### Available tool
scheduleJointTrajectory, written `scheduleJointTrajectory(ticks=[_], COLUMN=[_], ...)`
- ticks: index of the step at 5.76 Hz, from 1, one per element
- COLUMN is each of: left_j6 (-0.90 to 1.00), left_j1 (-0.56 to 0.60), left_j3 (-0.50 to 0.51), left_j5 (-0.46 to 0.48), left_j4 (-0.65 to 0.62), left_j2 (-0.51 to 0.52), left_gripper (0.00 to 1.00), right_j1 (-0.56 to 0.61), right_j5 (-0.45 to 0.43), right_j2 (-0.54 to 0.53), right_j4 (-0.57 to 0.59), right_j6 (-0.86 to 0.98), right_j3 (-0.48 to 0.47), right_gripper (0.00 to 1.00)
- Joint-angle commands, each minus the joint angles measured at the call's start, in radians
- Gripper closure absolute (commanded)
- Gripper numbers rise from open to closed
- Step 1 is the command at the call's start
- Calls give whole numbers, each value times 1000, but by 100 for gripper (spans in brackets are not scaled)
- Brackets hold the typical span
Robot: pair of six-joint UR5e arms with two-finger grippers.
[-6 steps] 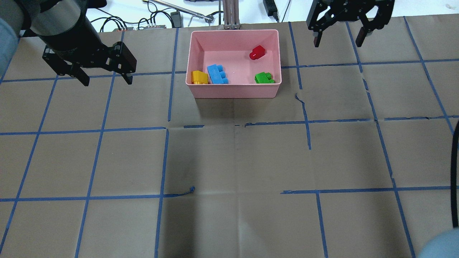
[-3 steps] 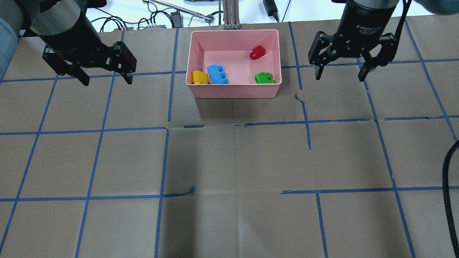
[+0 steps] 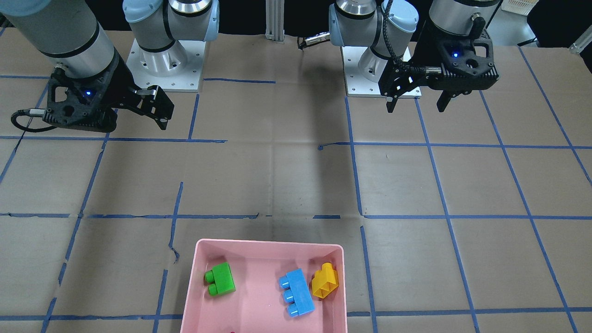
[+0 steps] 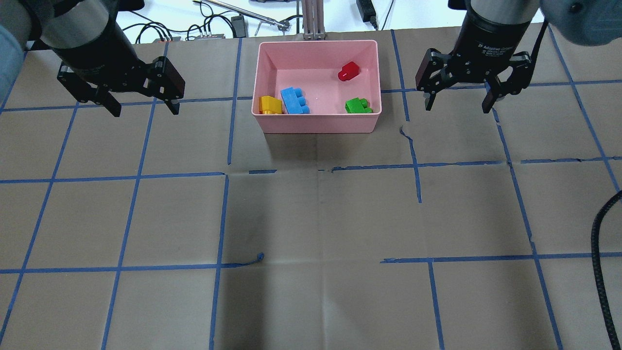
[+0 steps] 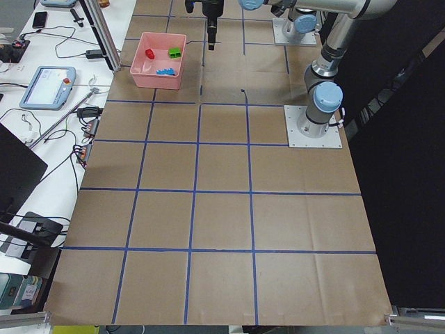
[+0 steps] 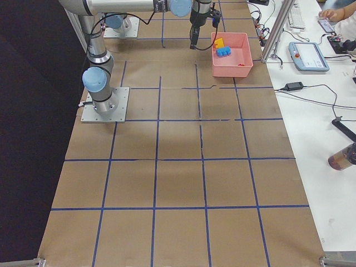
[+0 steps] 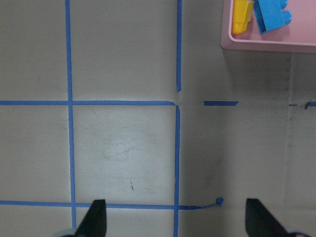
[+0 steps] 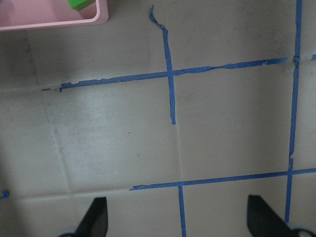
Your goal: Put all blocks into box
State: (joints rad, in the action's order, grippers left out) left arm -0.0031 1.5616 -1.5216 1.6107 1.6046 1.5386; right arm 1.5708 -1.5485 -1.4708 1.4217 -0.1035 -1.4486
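The pink box (image 4: 316,125) stands at the far middle of the table. In it lie the yellow block (image 4: 270,104), the light blue block (image 4: 295,100), the red block (image 4: 348,71) and the green block (image 4: 358,105). My left gripper (image 4: 146,111) is open and empty, hovering left of the box. My right gripper (image 4: 457,108) is open and empty, hovering right of the box. The left wrist view shows the box corner (image 7: 266,44) with the yellow block (image 7: 240,17) and blue block (image 7: 272,15). The right wrist view shows the box corner (image 8: 54,23) and a bit of the green block (image 8: 80,4).
Brown paper with a blue tape grid (image 4: 223,218) covers the table. An aluminium post (image 4: 312,19), cables and devices sit beyond the far edge. A black cable (image 4: 600,253) hangs at the right edge. A person's hands (image 6: 334,12) show at the side bench.
My right gripper has come from the table's far edge toward the near side, beside the box, still open. The left gripper and the blocks have not moved.
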Motion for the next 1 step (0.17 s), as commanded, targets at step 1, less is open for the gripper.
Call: scheduleJointTrajectory(ticks=[1], left_j6=[0], left_j1=[0], left_j3=[1], left_j5=[0], left_j4=[0], left_j2=[0], left_gripper=[1], right_j1=[0], right_j5=[-1], right_j2=[1], right_j4=[0], right_j6=[5], right_j3=[-1], right_gripper=[1])
